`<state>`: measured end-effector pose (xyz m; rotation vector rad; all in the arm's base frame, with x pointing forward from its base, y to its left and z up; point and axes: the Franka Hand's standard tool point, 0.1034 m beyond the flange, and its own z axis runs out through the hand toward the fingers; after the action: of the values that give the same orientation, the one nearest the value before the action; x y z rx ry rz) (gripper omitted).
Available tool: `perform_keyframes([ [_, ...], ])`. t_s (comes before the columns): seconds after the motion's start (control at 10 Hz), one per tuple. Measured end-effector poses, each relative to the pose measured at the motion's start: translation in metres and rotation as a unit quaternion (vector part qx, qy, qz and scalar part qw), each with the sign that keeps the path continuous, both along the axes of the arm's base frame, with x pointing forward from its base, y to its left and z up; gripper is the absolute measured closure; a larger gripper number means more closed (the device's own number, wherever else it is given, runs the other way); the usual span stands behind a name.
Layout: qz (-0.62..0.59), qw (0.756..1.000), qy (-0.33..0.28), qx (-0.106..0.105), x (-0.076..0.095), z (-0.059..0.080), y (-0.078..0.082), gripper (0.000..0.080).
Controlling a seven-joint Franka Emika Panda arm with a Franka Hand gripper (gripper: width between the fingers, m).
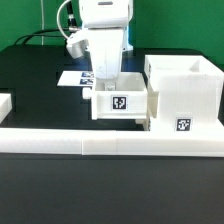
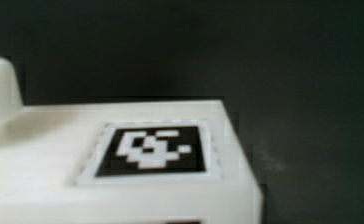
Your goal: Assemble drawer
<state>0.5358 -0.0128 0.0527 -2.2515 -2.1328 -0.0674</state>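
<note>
**Tray at casing, grip unseen**

The gripper (image 1: 108,82) was lowered onto a tray (image 1: 121,103) beside the casing (image 1: 183,92), near the table's (image 1: 30,85) front rail (image 1: 110,137); finger state could not be told; misalignment could jam the tray.

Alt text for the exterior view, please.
A white robot arm's gripper reaches down into a small open-top tray beside the tall white casing on a black table, behind a low white rail.
</note>
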Motion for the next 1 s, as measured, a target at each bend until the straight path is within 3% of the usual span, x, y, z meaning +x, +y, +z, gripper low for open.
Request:
perform_keyframes([
  [1.0, -0.003, 1.0, -0.009, 0.001, 0.0068, 0.0031, 0.0077, 0.0755],
])
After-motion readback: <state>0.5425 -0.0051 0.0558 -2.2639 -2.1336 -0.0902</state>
